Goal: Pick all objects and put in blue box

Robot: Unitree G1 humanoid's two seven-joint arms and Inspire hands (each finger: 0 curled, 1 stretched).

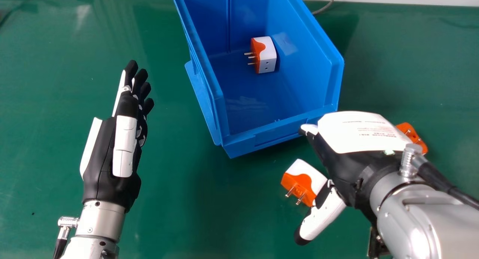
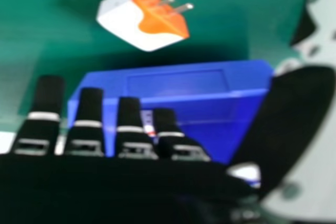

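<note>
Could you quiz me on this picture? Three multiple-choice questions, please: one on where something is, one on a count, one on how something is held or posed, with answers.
1. Where is the adapter by the right hand's thumb?
A) On the green table, outside the blue box
B) Inside the blue box
C) In the left hand

2. How many adapters can be seen inside the box?
A) None
B) Three
C) One

3. How are the left hand's fingers?
A) Curled into a fist
B) Straight, holding nothing
C) Wrapped around a plug

Answers:
1: A, as the adapter lies on green surface in front of the box wall.
2: C, since a single orange and white adapter sits on the box floor.
3: B, because the fingers point straight out with nothing in them.
</note>
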